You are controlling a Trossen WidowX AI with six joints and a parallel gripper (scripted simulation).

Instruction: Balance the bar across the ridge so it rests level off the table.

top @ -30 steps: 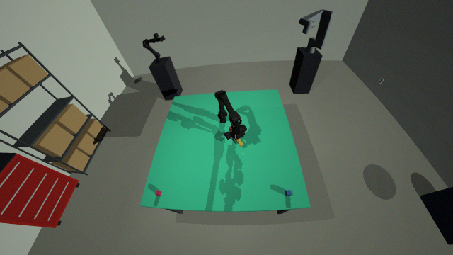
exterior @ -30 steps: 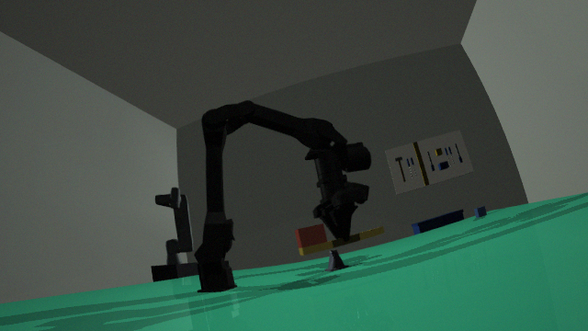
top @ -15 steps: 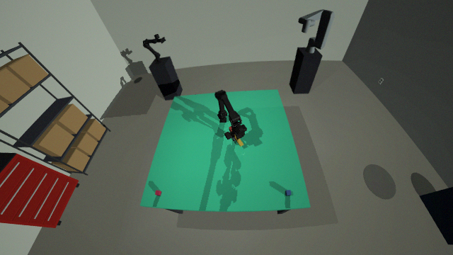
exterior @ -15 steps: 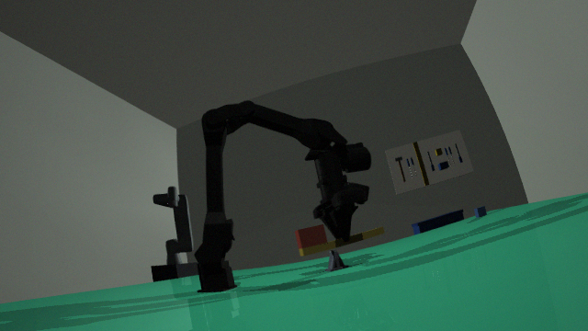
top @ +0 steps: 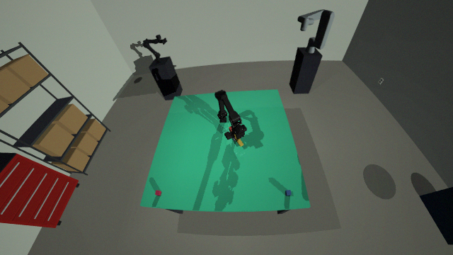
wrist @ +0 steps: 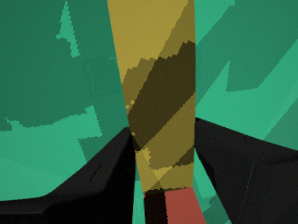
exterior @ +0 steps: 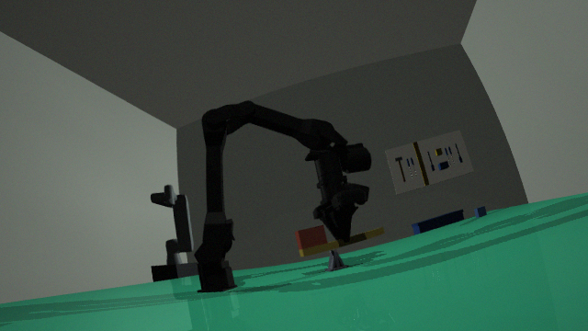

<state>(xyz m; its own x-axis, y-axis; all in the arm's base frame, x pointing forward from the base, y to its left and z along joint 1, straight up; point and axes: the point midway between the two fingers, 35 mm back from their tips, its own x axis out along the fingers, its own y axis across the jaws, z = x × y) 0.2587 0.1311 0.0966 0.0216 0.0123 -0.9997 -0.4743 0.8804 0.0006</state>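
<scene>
The yellow bar carries a red block on its end nearer the arm's base. My gripper points down and is shut on the bar, between the block and the bar's far end. The grey ridge stands on the table under the bar, a little to the block side of my fingertips in the exterior view. Its top is at or just below the bar's underside; contact cannot be told for sure. Both bar ends are above the table. The tilted view leaves exact level unclear.
The green table bears a small red cube near its front left corner and a small blue cube near its front right corner. Shelves, a red cabinet and two other arms on pedestals stand off the table.
</scene>
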